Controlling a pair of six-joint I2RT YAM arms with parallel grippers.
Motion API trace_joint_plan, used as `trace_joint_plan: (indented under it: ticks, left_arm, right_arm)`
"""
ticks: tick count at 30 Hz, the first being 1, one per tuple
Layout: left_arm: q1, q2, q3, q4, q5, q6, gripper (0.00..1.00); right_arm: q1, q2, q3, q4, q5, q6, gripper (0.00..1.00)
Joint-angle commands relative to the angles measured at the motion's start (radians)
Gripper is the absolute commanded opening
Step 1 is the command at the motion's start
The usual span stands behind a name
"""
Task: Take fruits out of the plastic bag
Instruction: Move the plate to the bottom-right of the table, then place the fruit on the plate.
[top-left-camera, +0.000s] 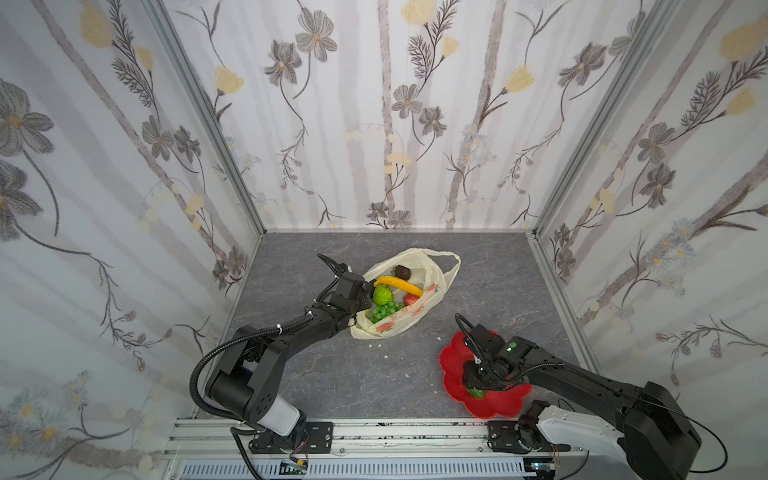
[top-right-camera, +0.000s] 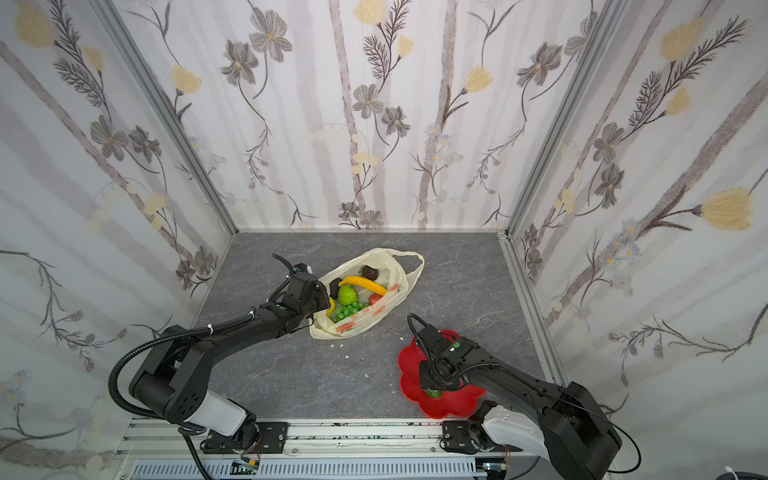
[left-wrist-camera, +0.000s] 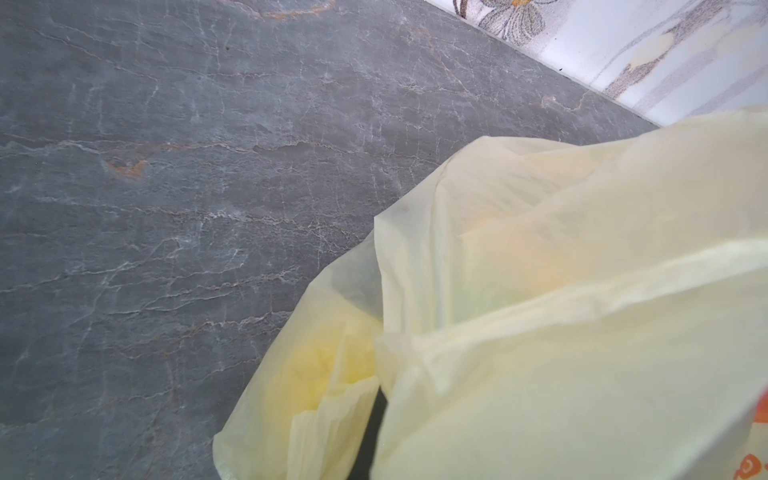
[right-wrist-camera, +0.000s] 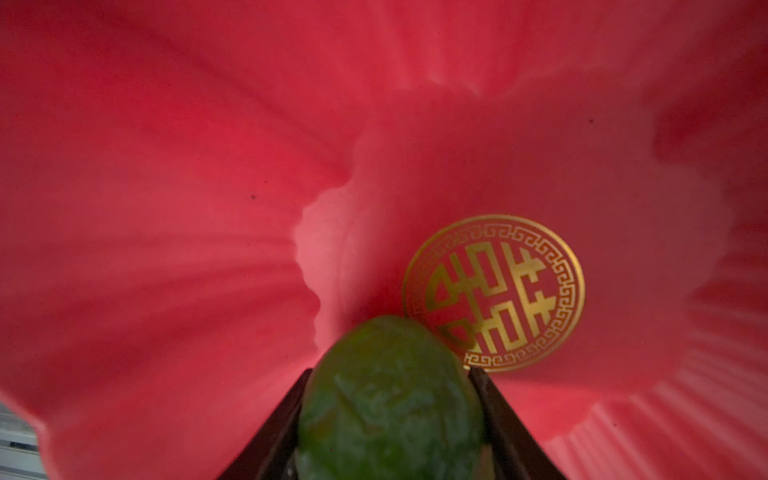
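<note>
Right wrist view gives us the right gripper (right-wrist-camera: 390, 374) with its two dark jaws pressed against either side of a green avocado (right-wrist-camera: 390, 403), so it is gripping that fruit. Behind it lies the red flower-shaped dish (right-wrist-camera: 166, 208) with a round gold emblem (right-wrist-camera: 494, 291) on its floor. We cannot tell whether the avocado touches the dish.

In both top views this gripper hangs low over the near part of the dish (top-left-camera: 451, 370), and only a sliver of the avocado (top-left-camera: 477, 392) shows beneath it.

Well apart, toward the back of the grey tabletop (top-left-camera: 332, 374), the plastic bag (top-left-camera: 399, 328) lies with its mouth spread open. Inside it we see a yellow banana (top-left-camera: 399, 284), a dark avocado (top-left-camera: 402, 272), a bright green lumpy fruit (top-left-camera: 383, 296), a red strawberry (top-left-camera: 411, 299) and a green grape bunch (top-left-camera: 384, 311).

The left gripper (top-left-camera: 368, 291) sits at the bag's rim, closed on the thin film. In the left wrist view the bag (left-wrist-camera: 561, 332) drapes over one dark finger (left-wrist-camera: 374, 419).
</note>
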Motion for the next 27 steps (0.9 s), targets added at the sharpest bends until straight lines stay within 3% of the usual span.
trace_joint_plan:
  ticks: [1, 17, 22, 27]
  left_arm:
    - [0.001, 0.008, 0.004, 0.013, -0.016, -0.005, 0.00]
    - [0.001, -0.010, -0.005, 0.012, -0.031, 0.000, 0.00]
    - [0.001, -0.022, -0.014, 0.012, -0.036, 0.002, 0.00]
    - [0.003, -0.027, -0.019, 0.012, -0.038, 0.003, 0.00]
  right_arm:
    - [0.001, 0.037, 0.006, 0.073, 0.025, 0.015, 0.54]
    - [-0.020, 0.340, 0.262, 0.251, 0.113, -0.090, 0.53]
    - [-0.026, 0.355, 0.308, 0.236, 0.108, -0.104, 0.53]
    - [-0.012, 0.279, 0.278, 0.143, 0.115, -0.081, 0.53]
